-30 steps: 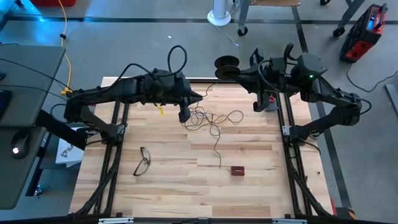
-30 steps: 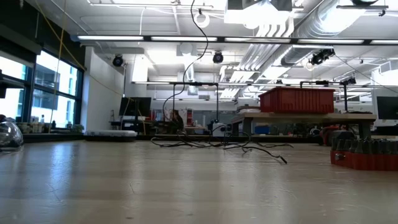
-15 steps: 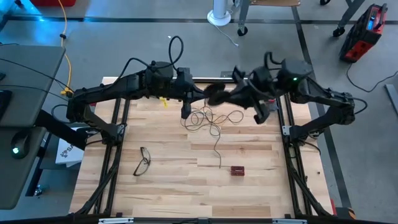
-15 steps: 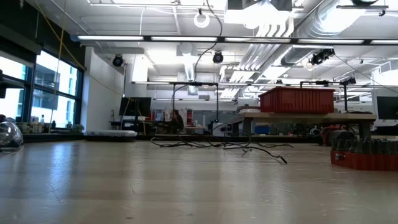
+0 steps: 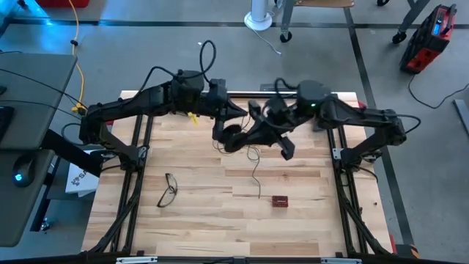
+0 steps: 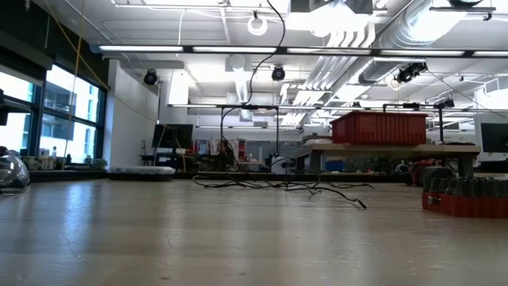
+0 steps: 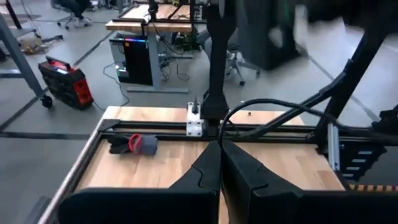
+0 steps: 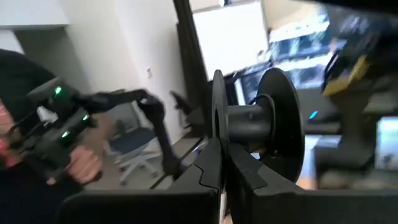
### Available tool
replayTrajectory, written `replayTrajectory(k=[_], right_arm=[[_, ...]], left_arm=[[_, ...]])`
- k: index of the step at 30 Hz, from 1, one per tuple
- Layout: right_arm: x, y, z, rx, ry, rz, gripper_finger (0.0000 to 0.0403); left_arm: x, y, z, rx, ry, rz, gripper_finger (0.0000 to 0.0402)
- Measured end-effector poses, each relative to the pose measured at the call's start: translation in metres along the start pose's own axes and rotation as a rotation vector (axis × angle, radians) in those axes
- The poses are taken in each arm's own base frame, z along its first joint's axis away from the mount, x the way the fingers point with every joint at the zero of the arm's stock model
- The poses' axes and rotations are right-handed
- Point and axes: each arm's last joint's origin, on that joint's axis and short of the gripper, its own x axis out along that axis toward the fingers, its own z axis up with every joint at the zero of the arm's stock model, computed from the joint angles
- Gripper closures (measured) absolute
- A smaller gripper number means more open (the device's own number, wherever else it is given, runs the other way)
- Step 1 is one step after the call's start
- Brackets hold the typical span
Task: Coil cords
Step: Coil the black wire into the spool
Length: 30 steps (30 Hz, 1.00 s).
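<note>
The thin dark wire (image 5: 253,155) lies in a loose tangle on the wooden table (image 5: 205,220), and its free end (image 5: 259,196) trails toward the near edge. In the low view the wire (image 6: 278,186) rests flat on the boards. The black reel (image 5: 233,138) hangs in the air above the tangle, held by my right gripper (image 8: 222,152). My left gripper (image 5: 238,114) is shut just beyond the reel, high over the table. In its wrist view the left gripper (image 7: 219,146) shows closed fingers, and I cannot tell whether any wire lies between them. My right gripper pinches the rim of one of the reel's flanges (image 8: 217,127) between its two fingers. The fingers reach in about level from the table's right side. The reel is lifted clear of the table, its hub (image 8: 249,117) lying level.
Black-framed eyeglasses (image 5: 168,189) lie near the left side. A small red block (image 5: 279,200) sits near the wire's free end. A grey and red object (image 7: 140,144) lies by the right rail at the far edge. Both arms' dark frames run along the table's sides.
My right gripper has swung from the far right corner toward the table's left and downward, rolling as it went. It carried the reel from beyond the far edge to a spot over the wire tangle, close to my left gripper. The wire on the table has stayed put.
</note>
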Motion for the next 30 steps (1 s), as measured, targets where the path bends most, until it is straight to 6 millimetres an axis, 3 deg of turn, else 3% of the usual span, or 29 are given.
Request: replayTrajectory(k=[8, 15, 26, 30], right_arm=[[0.014, -0.006, -0.019, 0.074, 0.100, 0.015, 0.0403], [0.014, -0.008, -0.023, 0.093, 0.126, -0.034, 0.0403], [0.021, -0.018, -0.032, 0.085, 0.152, -0.076, 0.0403], [0.024, -0.020, -0.027, 0.027, 0.086, -0.070, 0.0403]], left_arm=[[-0.028, -0.002, 0.033, 0.100, -0.060, 0.021, 0.0401], [-0.043, -0.002, 0.042, 0.138, -0.017, 0.079, 0.0401], [-0.044, -0.003, 0.053, 0.160, -0.114, 0.089, 0.0401], [-0.044, -0.003, 0.054, 0.160, -0.128, 0.084, 0.0401]])
